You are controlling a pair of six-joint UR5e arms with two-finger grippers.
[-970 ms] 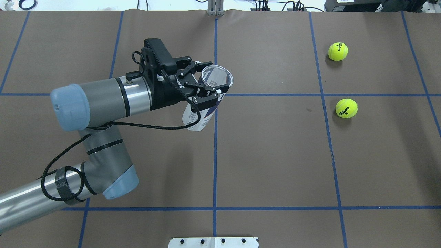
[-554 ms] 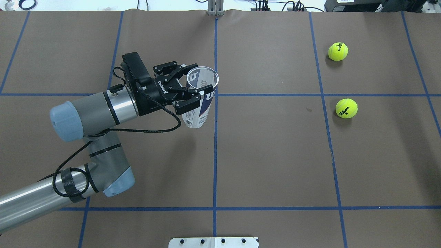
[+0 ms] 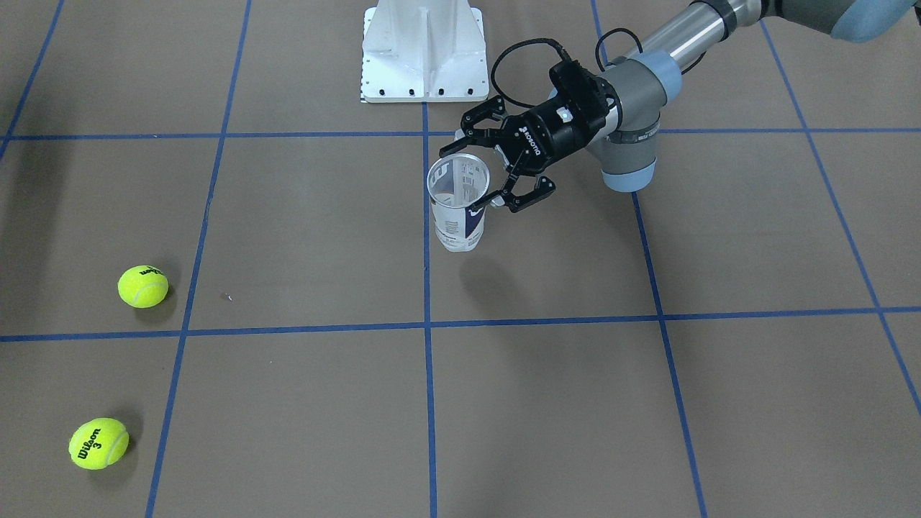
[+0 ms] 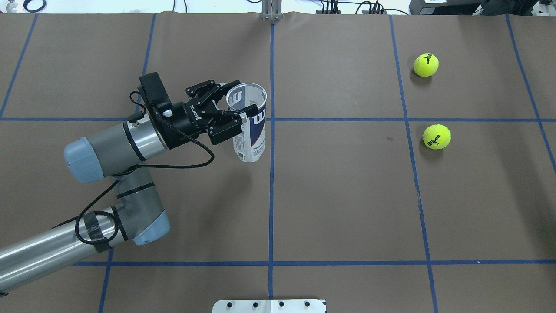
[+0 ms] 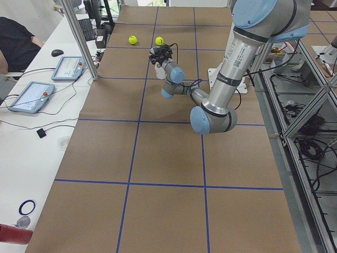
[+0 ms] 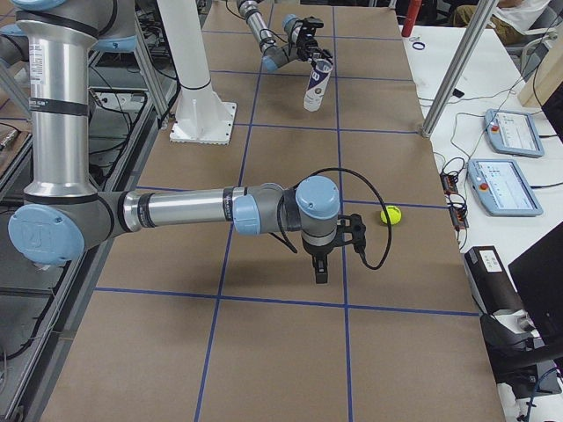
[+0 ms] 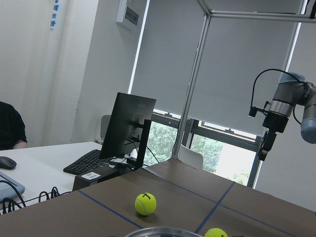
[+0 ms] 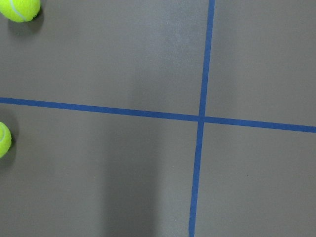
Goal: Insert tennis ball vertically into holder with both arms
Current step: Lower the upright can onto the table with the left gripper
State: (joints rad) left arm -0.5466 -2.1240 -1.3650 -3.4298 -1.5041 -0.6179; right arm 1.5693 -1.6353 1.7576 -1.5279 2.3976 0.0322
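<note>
My left gripper is shut on the holder, a clear can with a white and navy label. It grips it just under the silver rim, near the table's middle. The holder stands nearly upright, mouth up and empty, well above the paper; it also shows in the front view. Two yellow tennis balls lie at the far right. My right gripper points straight down over the paper near the balls, with nothing in it. I cannot tell whether it is open or shut.
The table is covered in brown paper with blue tape lines. The white pedestal base stands at the near edge. The right wrist view shows bare paper with the two balls at its left edge.
My left arm has drawn back to the left with the holder in its grip. The holder has swung from tilted to nearly upright. The balls have not moved.
</note>
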